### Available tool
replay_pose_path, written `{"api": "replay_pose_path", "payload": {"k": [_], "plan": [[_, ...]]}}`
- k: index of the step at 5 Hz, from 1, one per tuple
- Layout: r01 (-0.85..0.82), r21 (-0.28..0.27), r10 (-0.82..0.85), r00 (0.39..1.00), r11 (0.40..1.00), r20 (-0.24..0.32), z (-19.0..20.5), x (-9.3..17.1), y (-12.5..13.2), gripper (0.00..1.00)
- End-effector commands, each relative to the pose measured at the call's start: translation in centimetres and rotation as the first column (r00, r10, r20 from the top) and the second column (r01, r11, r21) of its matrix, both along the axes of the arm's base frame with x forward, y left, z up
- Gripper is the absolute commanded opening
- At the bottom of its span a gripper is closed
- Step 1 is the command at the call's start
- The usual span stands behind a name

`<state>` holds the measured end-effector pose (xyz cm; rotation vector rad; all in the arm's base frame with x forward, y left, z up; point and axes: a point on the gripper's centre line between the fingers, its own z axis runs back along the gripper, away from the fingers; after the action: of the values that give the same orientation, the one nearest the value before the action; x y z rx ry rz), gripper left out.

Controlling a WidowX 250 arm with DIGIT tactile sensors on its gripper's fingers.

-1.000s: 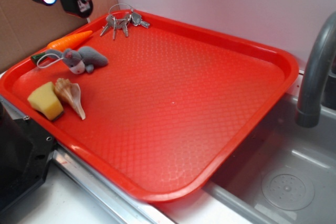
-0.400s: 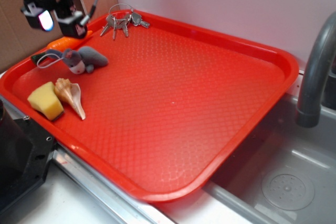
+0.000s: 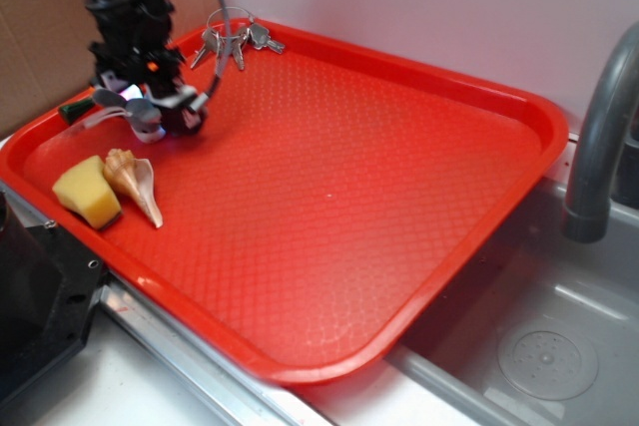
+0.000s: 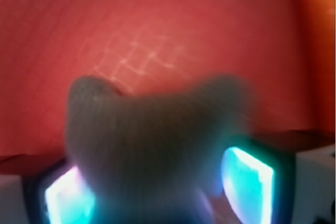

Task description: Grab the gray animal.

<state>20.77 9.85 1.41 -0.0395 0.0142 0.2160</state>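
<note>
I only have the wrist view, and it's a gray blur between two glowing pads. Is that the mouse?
Observer: Yes. In the exterior view the gripper is down on the mouse, at the tray's back left.
Operator: Anything close that I could bump?
Observer: A seashell and a yellow sponge lie just in front of it, apart from the mouse.
Operator: And behind?
Observer: Keys sit by the tray's back rim, clear of the gripper.

Tray (image 3: pixel 399 197): gray animal (image 3: pixel 146 115) at 10 o'clock, under the gripper (image 3: pixel 150 107); keys (image 3: pixel 232 39) at 12; shell (image 3: pixel 135 182) and sponge (image 3: pixel 87 192) at 9. Faucet (image 3: pixel 604 137) at 3, outside tray.
</note>
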Motion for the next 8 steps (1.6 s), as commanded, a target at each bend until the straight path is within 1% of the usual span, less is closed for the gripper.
{"api": "replay_pose_path", "payload": {"k": [1,2,3,4,5,6,7,8], "plan": [[-0.025,0.041,0.025,1.000,0.999,0.010,-0.1,0.6,-0.4,0.00],[-0.040,0.038,0.039,0.999,0.998,0.025,0.9,0.6,-0.4,0.00],[-0.069,0.047,0.066,0.995,0.996,0.070,4.8,0.4,-0.9,0.00],[-0.077,0.019,0.073,0.985,0.997,0.155,9.8,-0.2,-2.1,0.00],[-0.033,-0.048,0.043,0.973,0.998,0.227,14.8,-0.5,-3.5,0.00],[-0.049,-0.034,0.056,0.960,0.998,0.276,18.5,-0.7,-5.6,0.00],[-0.053,0.010,0.049,0.967,0.999,0.249,19.8,-0.7,-7.3,0.00],[-0.054,0.046,0.043,0.975,0.998,0.217,19.7,-0.4,-8.3,0.00]]}}
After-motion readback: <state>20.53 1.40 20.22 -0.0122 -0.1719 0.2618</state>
